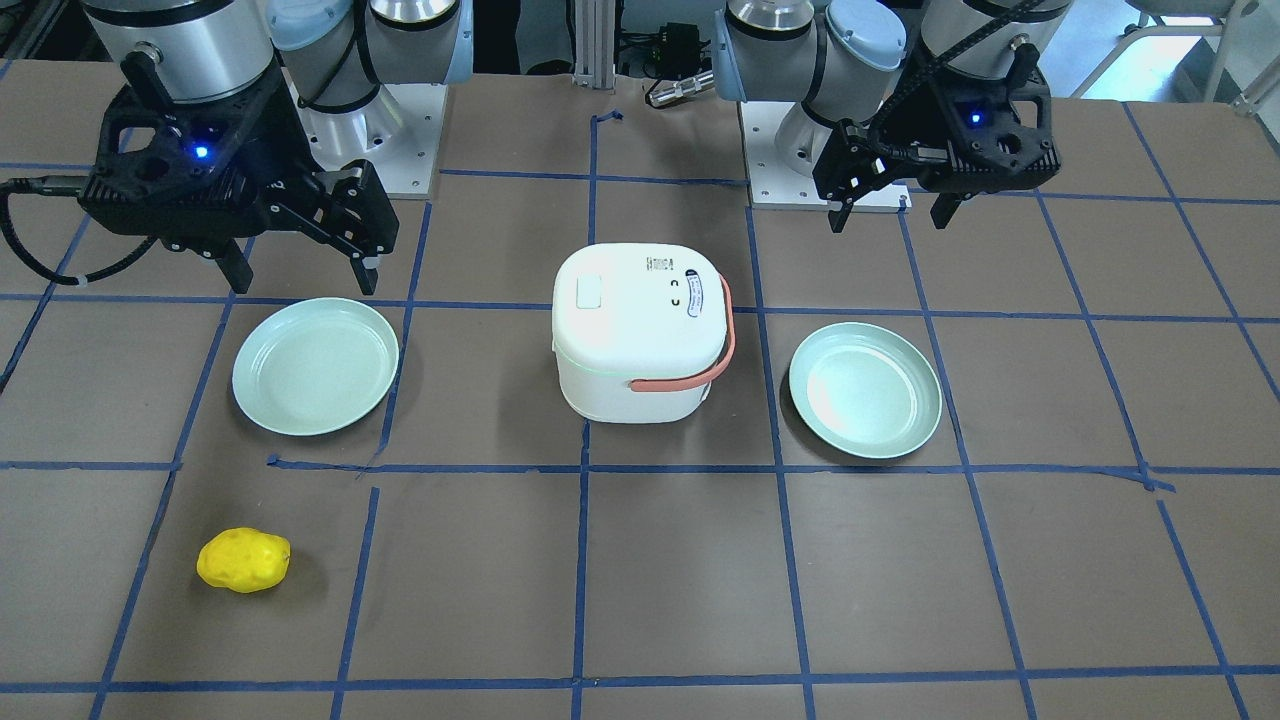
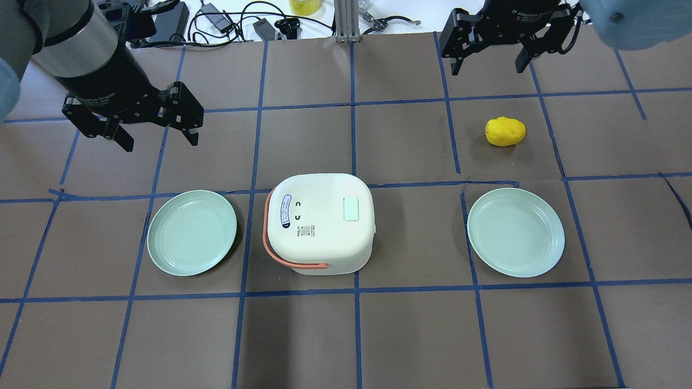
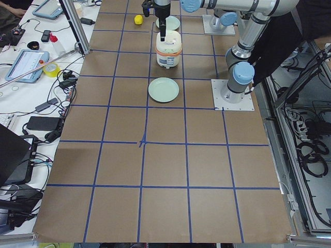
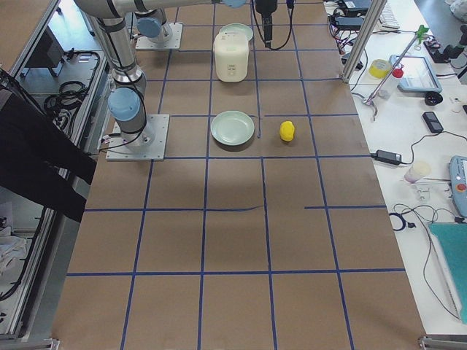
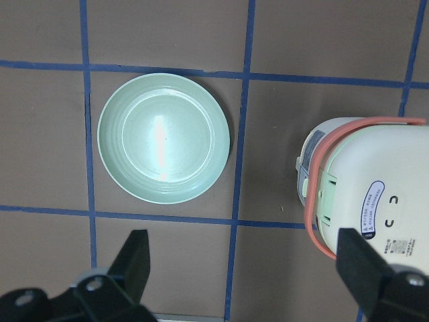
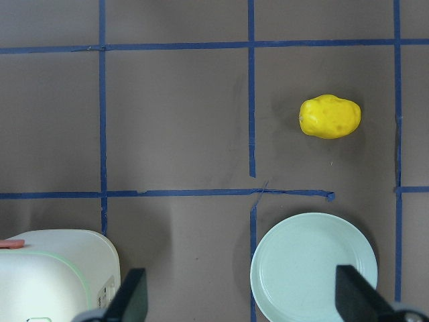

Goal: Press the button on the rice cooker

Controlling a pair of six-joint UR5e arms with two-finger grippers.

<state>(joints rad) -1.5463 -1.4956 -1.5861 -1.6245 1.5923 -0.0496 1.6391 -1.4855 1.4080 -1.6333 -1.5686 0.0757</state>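
Left arm: the left fingers (image 2: pixel 189 129) are spread wide with nothing between them, hanging above the bench (image 2: pixel 411 335).
Right arm: the right fingers (image 2: pixel 454 56) are spread just as wide, also empty, and raised above the bench.
Task's thing: the white, rounded-square plastic rice cooker (image 2: pixel 319 237) stands with its lid shut, between the two sets of fingers and well below both. Its small pale-green rectangular button (image 2: pixel 351 208) sits on top of the lid.
Direction: from the left fingers the button lies down and toward the robot's right, past the lid's middle. From the right fingers it lies down and toward the robot's left, on the half of the lid nearer them.
Nearer arm: probably the right, though narrowly. The folded coral handle (image 2: pixel 266 237) hangs on the left fingers' side.
Long axis: the button's longer side appears to run away from the robot, though only slightly.
Containers: the pale-green round left plate (image 2: pixel 192 232), on the left fingers' side, is empty. The matching right plate (image 2: pixel 516 232) is empty too. What the cooker holds is hidden.
Farthest: a yellow lumpy potato-like thing (image 2: pixel 505 132) lies on bare bench beyond the right plate, in no container.
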